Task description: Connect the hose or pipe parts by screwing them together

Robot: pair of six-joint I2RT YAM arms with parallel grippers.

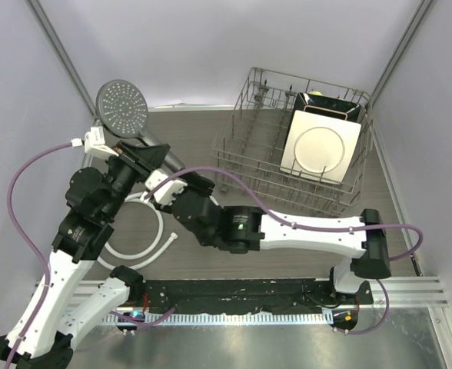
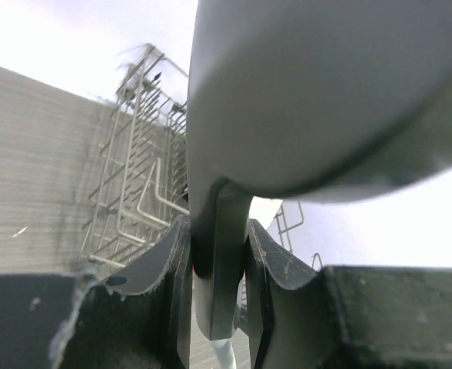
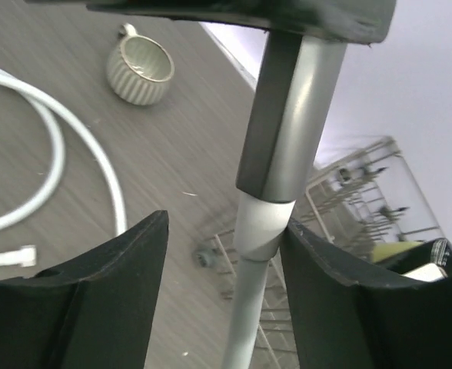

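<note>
The grey shower head (image 1: pixel 122 108) is held above the table's back left, its handle (image 1: pixel 171 160) slanting down to the right. My left gripper (image 1: pixel 151 157) is shut on that handle (image 2: pixel 220 254), with the head's underside (image 2: pixel 326 92) filling the left wrist view. In the right wrist view the white hose nut (image 3: pixel 260 223) sits against the handle's lower end (image 3: pixel 287 115), and the hose (image 3: pixel 245 323) hangs below it. My right gripper (image 3: pixel 222 254) stands open around the nut: the right finger (image 3: pixel 334 269) touches it, the left finger (image 3: pixel 111 261) stands apart. The rest of the hose (image 1: pixel 153 223) loops on the table.
A wire dish rack (image 1: pixel 287 146) with a white plate (image 1: pixel 320 146) stands at the back right. A small ribbed cup (image 3: pixel 140 69) sits on the table near the hose loop (image 3: pixel 80 154). The hose's free end (image 1: pixel 174 239) lies near the right forearm.
</note>
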